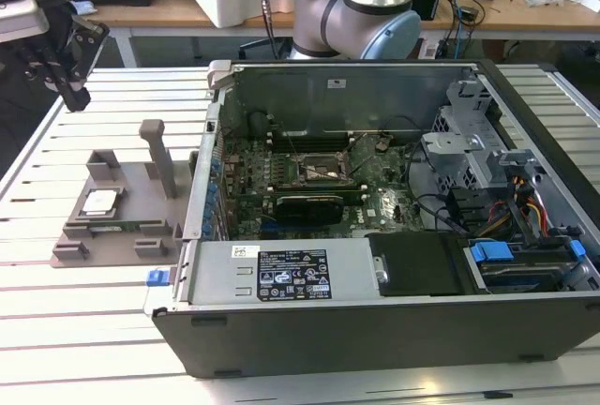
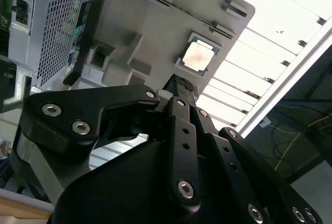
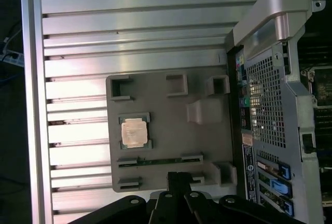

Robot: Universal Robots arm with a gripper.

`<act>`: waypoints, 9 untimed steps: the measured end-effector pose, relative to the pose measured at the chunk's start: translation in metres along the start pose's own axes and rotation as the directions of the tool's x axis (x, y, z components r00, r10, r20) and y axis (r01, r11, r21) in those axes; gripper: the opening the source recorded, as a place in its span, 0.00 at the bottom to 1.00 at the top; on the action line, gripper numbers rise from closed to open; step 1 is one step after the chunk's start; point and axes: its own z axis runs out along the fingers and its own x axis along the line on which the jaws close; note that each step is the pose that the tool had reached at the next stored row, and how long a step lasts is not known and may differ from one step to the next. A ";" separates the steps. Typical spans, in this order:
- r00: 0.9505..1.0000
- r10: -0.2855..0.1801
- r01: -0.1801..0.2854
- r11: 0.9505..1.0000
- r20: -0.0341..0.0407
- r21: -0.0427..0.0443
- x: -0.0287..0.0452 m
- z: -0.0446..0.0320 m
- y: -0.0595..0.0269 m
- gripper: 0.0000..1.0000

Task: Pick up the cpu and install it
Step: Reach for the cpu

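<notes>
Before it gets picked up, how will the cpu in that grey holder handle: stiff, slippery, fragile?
The cpu is probably rigid: a flat square with a metal top. That shiny plate may be slippery. Lying flat in the grey holder, it should neither roll nor tip.

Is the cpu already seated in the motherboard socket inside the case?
No, the cpu lies in the grey holder beside the case.

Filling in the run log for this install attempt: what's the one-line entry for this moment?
stage: pre-grasp | cpu: lying in grey holder beside open case | gripper: shut, empty, hovering apart from cpu
</notes>
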 end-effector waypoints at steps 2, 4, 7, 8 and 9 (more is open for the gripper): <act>1.000 0.000 0.000 1.000 0.000 0.000 0.0029 0.0000 -0.0002 0.11; 1.000 0.000 0.000 1.000 0.000 0.000 0.0065 -0.0001 -0.0005 0.11; 1.000 0.000 0.000 1.000 0.000 0.000 0.0117 -0.0002 -0.0009 0.11; 1.000 0.000 0.000 1.000 0.000 0.000 0.0136 -0.0002 -0.0010 0.11; 1.000 0.000 0.000 1.000 0.000 0.000 0.0156 -0.0002 -0.0012 0.11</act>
